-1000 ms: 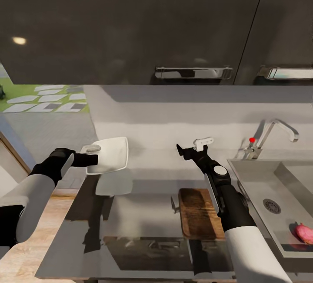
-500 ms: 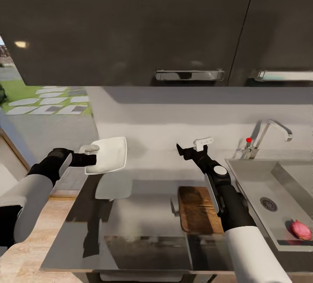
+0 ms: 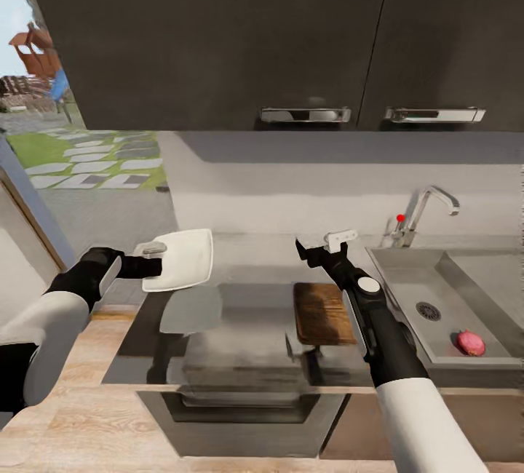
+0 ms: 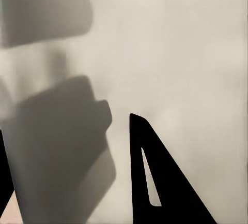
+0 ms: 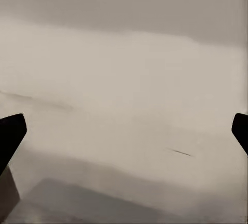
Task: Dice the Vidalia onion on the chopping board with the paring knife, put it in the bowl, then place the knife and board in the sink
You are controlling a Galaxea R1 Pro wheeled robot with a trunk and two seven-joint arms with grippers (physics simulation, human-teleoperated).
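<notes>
Backing off has widened the head view while left gripper (image 3: pixel 154 257) grips the bowl (image 3: pixel 182 260) and right gripper (image 3: pixel 322 243) gapes; next, reach the onion (image 3: pixel 471 343)

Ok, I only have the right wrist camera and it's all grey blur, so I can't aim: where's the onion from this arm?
Observer: The onion lies in the sink, near its front edge. The right gripper hangs open to the left of the sink.
Operator: Where's the board?
Observer: The chopping board lies flat on the counter, beside the sink.
Operator: And the other arm?
Observer: The left gripper holds the white bowl by its rim, lifted off the counter.
</notes>
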